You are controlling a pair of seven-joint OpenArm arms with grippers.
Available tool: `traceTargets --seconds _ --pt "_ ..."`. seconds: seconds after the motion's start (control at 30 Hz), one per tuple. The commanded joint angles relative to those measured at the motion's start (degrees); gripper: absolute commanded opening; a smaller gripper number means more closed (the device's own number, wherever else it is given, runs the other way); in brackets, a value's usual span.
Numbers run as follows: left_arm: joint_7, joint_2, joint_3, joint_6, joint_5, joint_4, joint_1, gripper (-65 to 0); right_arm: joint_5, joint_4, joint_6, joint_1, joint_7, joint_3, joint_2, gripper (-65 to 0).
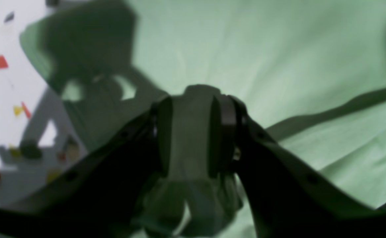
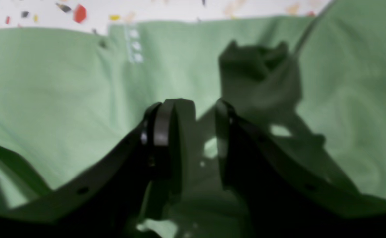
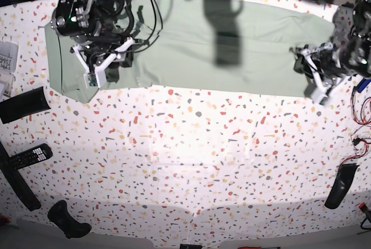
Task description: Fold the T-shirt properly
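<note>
The pale green T-shirt lies spread flat across the far half of the speckled table. My left gripper is part open and empty above the T-shirt; in the base view it is at the shirt's near right corner. My right gripper hangs low over the T-shirt. A strip of cloth lies against one pad and a dark gap shows beside it, so its grip is unclear. In the base view it is at the near left corner. Small white marks show near the shirt's near edge.
A remote control and a long black object lie at the table's left edge, with a dark handle-shaped item at the near left. Another black object and loose wires lie at the right. Cables hang behind the right arm.
</note>
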State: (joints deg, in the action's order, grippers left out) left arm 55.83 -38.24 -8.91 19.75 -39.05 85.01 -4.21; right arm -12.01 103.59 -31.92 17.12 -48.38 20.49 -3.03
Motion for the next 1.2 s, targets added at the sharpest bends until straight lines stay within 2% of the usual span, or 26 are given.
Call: traceTargets --seconds 0.0,0.23,0.43,0.6,0.83,0.9,1.0,1.1,1.17 --pt "0.7 -0.5 0.0 0.1 0.7 -1.8 0.1 -46.0 -0.6 0.8 -0.2 -0.6 1.3 -0.1 0.2 -45.1" --pt "-0.5 4.0 0.0 5.4 1.3 -14.4 1.8 -46.0 -0.5 0.2 -0.2 -2.8 1.9 -1.6 0.2 -45.1" --pt "-2.6 7.8 0.0 5.4 8.0 -20.0 4.2 -46.0 0.1 -9.1 0.0 -7.7 2.0 -2.6 0.2 -45.1" --pt "-3.2 7.9 0.0 5.4 9.0 -23.9 7.2 -46.0 0.1 -16.5 0.0 -12.8 2.1 -2.6 0.2 -45.1" --pt "-4.0 7.8 0.0 5.4 9.1 -31.1 12.9 -46.0 1.2 -18.1 -0.3 -16.4 2.3 -2.6 0.2 -45.1" --pt "-4.1 7.6 0.0 5.6 9.1 -30.5 13.2 -46.0 0.2 -18.1 -2.1 -16.9 2.2 -2.6 1.1 -45.1" --pt "-2.8 7.0 0.0 8.3 9.0 -27.5 13.6 -46.0 -0.9 -17.7 -6.4 -17.6 0.5 -2.8 3.5 -45.1" --pt "-1.5 5.8 0.0 9.0 9.0 -23.1 13.9 -46.0 -1.6 -17.3 -7.1 -18.6 -2.7 -3.0 7.3 -45.1" --pt "-1.9 4.5 0.0 9.0 9.0 -19.6 13.9 -46.0 -4.4 -17.0 -7.1 -19.2 -3.8 -3.0 10.1 -45.1"
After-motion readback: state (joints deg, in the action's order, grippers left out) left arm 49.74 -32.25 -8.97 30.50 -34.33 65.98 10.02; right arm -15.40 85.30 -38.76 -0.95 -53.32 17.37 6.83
